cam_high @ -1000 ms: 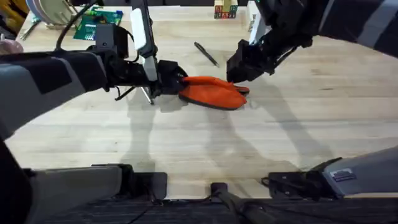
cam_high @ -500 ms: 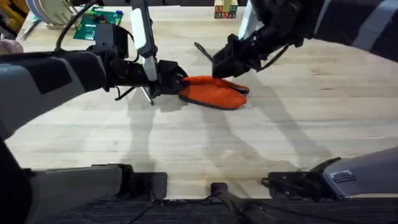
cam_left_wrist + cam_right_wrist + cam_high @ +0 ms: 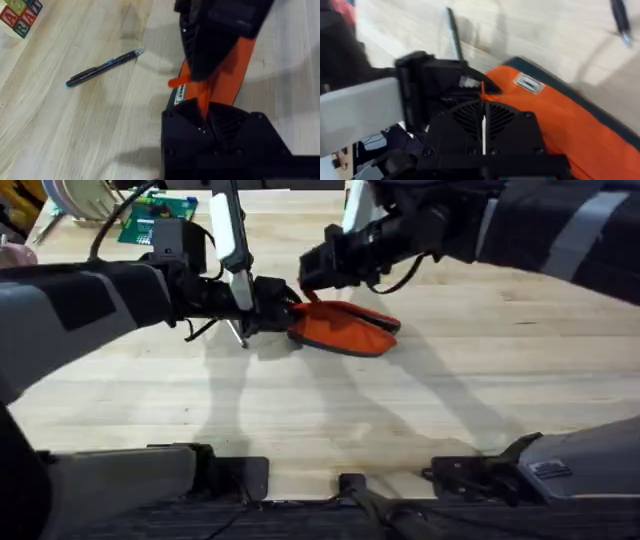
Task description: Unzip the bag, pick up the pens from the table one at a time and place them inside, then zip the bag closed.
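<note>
The orange bag (image 3: 345, 328) lies mid-table. My left gripper (image 3: 287, 308) is shut on its left end; in the left wrist view an orange fabric tab (image 3: 204, 97) is pinched between the fingers. My right gripper (image 3: 310, 280) hangs over that same end, close to the left gripper, shut on the thin orange zipper pull (image 3: 481, 92). One pen (image 3: 102, 67) lies on the table (image 3: 480, 380) beyond the bag, hidden under the right arm in the overhead view. Another pen (image 3: 453, 35) lies beside the left gripper.
A green circuit board (image 3: 155, 220) and a stack of plates sit at the far left. Coloured letter blocks (image 3: 17, 12) stand at the table's far edge. Bare wood stretches in front of and to the right of the bag.
My right gripper has travelled from the bag's right end leftward along its top to the left end. The left gripper and the bag have stayed put.
</note>
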`<state>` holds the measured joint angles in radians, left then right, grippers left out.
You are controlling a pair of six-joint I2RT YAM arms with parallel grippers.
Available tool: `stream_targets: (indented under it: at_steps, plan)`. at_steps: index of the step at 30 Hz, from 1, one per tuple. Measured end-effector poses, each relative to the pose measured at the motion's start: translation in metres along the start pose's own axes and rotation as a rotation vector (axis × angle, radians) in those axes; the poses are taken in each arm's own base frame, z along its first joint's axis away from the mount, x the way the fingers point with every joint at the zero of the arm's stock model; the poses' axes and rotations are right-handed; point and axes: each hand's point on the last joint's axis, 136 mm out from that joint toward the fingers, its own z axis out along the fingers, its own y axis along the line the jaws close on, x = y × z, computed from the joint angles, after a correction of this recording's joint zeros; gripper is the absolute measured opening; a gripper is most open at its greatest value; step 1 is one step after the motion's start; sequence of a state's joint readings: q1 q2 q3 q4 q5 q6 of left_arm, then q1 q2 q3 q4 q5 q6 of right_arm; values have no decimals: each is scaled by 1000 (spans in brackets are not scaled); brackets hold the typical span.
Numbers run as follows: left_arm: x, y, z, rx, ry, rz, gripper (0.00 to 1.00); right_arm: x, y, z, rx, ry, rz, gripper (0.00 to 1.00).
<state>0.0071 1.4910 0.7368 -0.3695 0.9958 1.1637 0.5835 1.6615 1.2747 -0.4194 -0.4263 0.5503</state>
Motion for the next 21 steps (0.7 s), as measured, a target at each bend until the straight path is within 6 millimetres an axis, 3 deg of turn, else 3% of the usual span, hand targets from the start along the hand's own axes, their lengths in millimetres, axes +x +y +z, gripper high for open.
stream_targets:
  at_steps: [8, 12, 16, 17, 21]
  plan:
    - [0, 0, 0, 0, 0, 0, 42, 2, 25, 14, -35, -25, -43, 32]
    - [0, 0, 0, 0, 0, 0, 42, 8, 25, 21, -30, -4, -47, 32]
    - [0, 0, 0, 0, 0, 0, 42, 9, 18, 15, 21, 16, -41, 35]
    - [0, 0, 0, 0, 0, 0, 42, 9, 16, 11, 41, 19, -44, 82]
    - [0, 0, 0, 1, 0, -1, 42, 3, 11, -15, 137, 19, -78, 638]
